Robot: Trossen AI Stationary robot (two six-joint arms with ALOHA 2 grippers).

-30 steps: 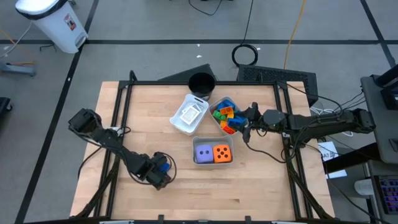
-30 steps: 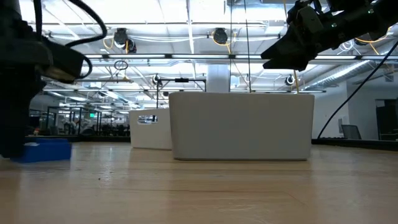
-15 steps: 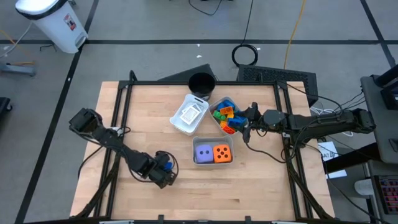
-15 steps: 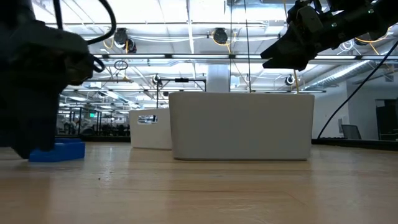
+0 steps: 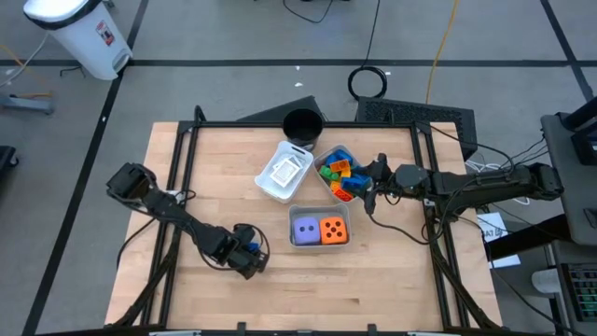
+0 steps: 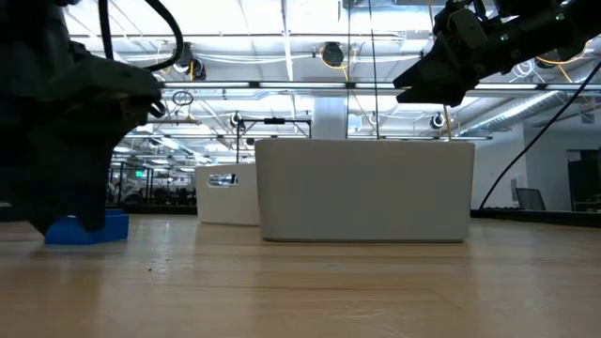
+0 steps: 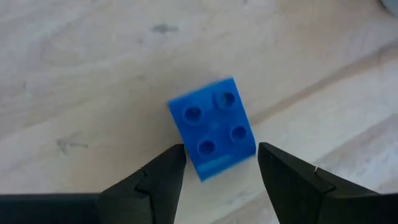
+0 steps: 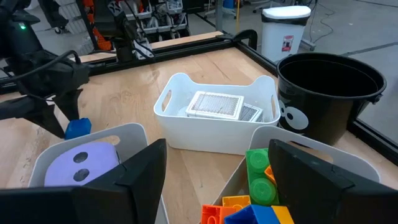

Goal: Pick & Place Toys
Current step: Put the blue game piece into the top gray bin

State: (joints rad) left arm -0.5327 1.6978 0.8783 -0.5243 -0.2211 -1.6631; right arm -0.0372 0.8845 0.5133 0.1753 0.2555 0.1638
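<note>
Pick-up step in hand: left pincer (image 7: 216,163) released, fingers astride small blue studded plastic block (image 7: 212,129) on wooden worktop (image 5: 224,187); closure required next; right pincer (image 5: 372,187) released, idle above brick tray.

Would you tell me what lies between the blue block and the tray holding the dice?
Bare wooden tabletop only, in the high view: blue block, dice tray.

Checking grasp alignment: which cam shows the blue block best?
Left wrist view: the blue block sits mid-frame, studs up, left gripper open astride it. Low view shows its side, partly hidden; high view mostly hides it; right wrist view shows a distant speck.
</note>
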